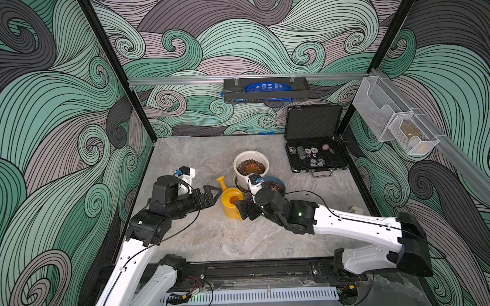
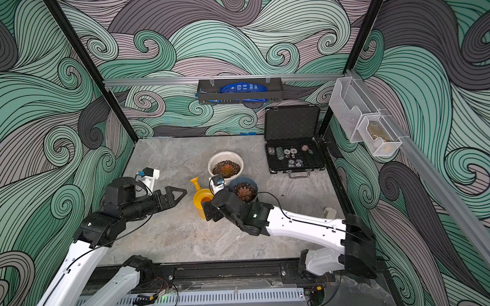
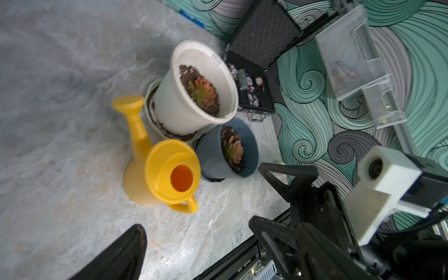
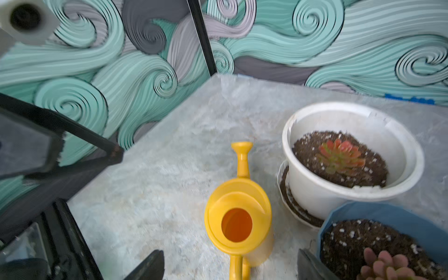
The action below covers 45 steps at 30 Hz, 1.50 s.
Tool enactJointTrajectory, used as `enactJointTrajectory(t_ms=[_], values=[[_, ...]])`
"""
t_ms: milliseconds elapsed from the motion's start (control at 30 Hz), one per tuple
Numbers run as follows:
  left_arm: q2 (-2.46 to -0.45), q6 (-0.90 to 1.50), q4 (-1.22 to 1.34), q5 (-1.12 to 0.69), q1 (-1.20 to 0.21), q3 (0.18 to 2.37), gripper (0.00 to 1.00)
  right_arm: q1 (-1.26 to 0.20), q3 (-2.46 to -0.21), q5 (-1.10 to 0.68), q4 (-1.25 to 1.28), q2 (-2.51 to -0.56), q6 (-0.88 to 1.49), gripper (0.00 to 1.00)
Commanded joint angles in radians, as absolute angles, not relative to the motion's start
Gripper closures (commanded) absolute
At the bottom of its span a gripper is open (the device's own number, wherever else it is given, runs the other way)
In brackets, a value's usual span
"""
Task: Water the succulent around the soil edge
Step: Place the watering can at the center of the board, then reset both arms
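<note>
In both top views the succulent (image 2: 243, 192) sits in its blue-grey pot (image 1: 278, 181) near the middle of the frame, on the grey counter (image 1: 202, 239), just below and right of the white pot (image 1: 250, 165). The yellow watering can (image 1: 231, 205) stands upright to its left. The right gripper (image 1: 243, 209) is at the can's lower right side, by the handle, jaws spread; whether they touch the can I cannot tell from here. The succulent lies just above and right of that gripper, partly hidden by the arm. The left gripper (image 1: 211, 192) points at the can from the left, jaws wide apart, nothing in them.

In the left wrist view the pot is at centre right, the soil edge (image 3: 226, 135) a dark ring round the pink rosette, with the can touching or nearly touching the pot's wall. The right gripper's black fingers (image 3: 288, 169) stand just right of the pot, clear of it.

In the right wrist view the succulent is at the lower right corner, right beside one dark fingertip (image 4: 312, 265). The can's handle (image 4: 238, 268) lies between the two fingertips, which stand well apart and hold nothing.
</note>
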<state>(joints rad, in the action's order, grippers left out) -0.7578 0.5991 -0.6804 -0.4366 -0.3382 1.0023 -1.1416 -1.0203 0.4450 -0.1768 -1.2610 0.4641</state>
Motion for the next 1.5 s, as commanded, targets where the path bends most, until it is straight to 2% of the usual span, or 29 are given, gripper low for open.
enactJointTrajectory(t_ms=[0,100,267,467,633,833,1000,1100,1267,1467], values=[[-0.765,0.596,-0.592,-0.374,-0.404,1.108,0.01,-1.108,-1.053,0.494,-0.114,-1.163,0.423,0.01],[-0.777,0.576,-0.541,-0.303,-0.438,1.177,0.01,-1.026,-1.083,0.445,-0.092,-1.087,0.411,0.01],[-0.856,0.526,-0.501,-0.111,-0.445,1.309,0.01,-0.801,-1.092,0.373,0.007,-1.006,0.446,0.01],[-1.011,0.413,-0.510,0.139,-0.443,1.520,0.01,-0.490,-1.169,0.172,-0.008,-1.081,0.507,0.01],[-1.112,0.342,-0.442,0.288,-0.434,1.569,0.01,-0.295,-1.196,0.102,-0.040,-1.182,0.554,0.01],[-1.196,0.323,-0.299,0.422,-0.358,1.453,0.01,-0.204,-1.039,0.281,0.074,-1.175,0.478,0.01],[-1.239,0.477,-0.309,0.390,-0.189,1.329,0.01,-0.167,-0.826,0.413,0.243,-1.114,0.379,0.01],[-1.239,0.462,-0.270,0.454,-0.130,1.219,0.01,-0.156,-0.694,0.493,0.365,-1.058,0.327,0.01],[-1.173,0.379,-0.136,0.557,-0.095,0.994,0.01,-0.079,-0.653,0.388,0.366,-1.092,0.385,0.01],[-1.069,0.248,-0.015,0.674,-0.096,0.775,0.01,-0.074,-0.551,0.285,0.502,-1.136,0.268,0.01]])
